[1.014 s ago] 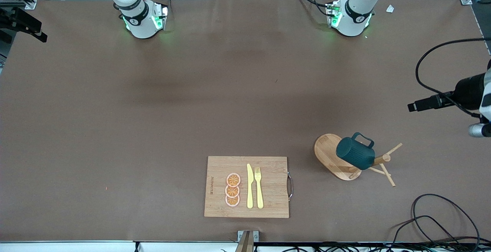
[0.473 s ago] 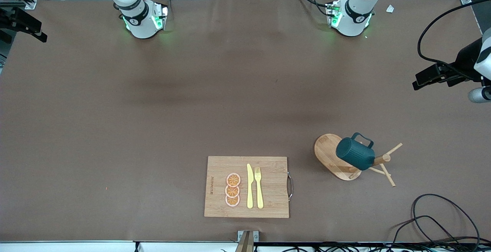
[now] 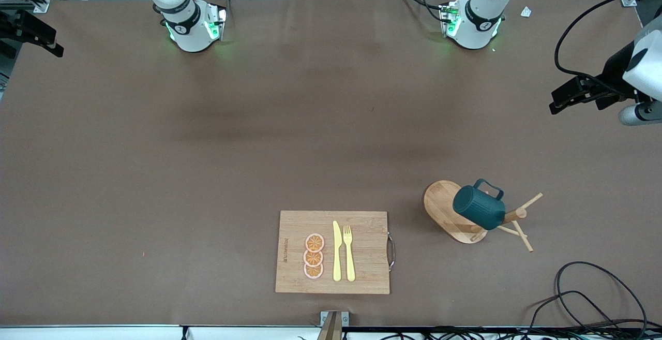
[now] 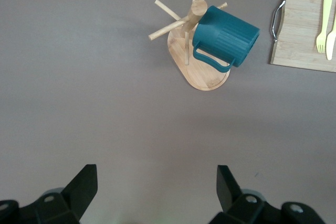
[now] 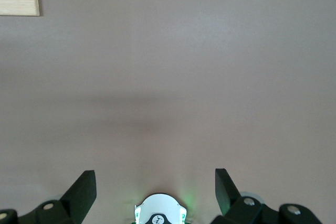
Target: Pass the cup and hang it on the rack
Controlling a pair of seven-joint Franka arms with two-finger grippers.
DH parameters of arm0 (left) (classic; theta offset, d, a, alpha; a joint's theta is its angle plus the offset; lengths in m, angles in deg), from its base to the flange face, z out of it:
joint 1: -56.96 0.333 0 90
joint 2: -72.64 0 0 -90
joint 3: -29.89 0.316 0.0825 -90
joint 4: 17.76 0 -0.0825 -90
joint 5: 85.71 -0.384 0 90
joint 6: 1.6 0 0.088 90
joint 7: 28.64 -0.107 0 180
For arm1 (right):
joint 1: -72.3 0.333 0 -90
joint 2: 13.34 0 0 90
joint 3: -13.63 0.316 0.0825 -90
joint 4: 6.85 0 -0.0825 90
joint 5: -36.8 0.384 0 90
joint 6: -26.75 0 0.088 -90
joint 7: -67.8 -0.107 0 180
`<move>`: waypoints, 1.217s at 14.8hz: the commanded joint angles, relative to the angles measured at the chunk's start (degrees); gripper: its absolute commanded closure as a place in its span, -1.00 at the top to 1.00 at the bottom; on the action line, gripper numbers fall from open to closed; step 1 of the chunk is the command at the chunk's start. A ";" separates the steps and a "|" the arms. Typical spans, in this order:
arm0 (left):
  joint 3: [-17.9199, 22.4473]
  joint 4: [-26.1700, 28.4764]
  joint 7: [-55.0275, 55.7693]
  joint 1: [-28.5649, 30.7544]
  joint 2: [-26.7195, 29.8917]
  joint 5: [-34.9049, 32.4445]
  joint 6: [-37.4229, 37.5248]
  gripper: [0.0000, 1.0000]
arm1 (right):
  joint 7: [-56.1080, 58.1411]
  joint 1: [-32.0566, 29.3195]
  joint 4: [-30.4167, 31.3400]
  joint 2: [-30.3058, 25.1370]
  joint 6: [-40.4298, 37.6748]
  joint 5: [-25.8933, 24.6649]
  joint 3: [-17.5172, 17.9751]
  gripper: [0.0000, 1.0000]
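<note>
Nearest the front camera, the bamboo cutting board carries a yellow knife, fork and orange slices. Beside it, toward the left arm's end of the tabletop, the cup sits with its body over a peg of the rack, apparently seated. Left claw hovers wide and empty over bare tabletop; it should retreat clear of the pegs. Right claw waits wide above its base.

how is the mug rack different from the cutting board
The rack has an oval base with a post and thin pegs; the cutting board is a flat rectangle with a metal handle. The rack carries the cup on a peg; the board holds a knife, fork and orange slices. Both are light wood.
</note>
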 commanded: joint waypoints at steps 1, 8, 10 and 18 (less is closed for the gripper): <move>1.84 7.33 -1.20 -0.95 5.52 -1.12 -3.84 1.00 | 0.35 0.46 1.04 -1.02 0.00 -1.02 -0.08 1.00; 1.49 9.20 -1.29 -0.60 8.78 -1.91 -5.17 1.00 | 0.35 0.46 1.04 -1.02 0.00 -1.02 -0.08 1.00; 1.49 9.19 -1.63 -0.51 9.05 -2.00 -5.25 1.00 | 0.35 0.46 1.04 -1.02 0.00 -1.02 -0.08 1.00; 2.55 8.93 -6.21 0.54 9.23 0.73 -6.22 1.00 | 0.35 0.46 1.04 -1.02 0.00 -1.02 -0.08 1.00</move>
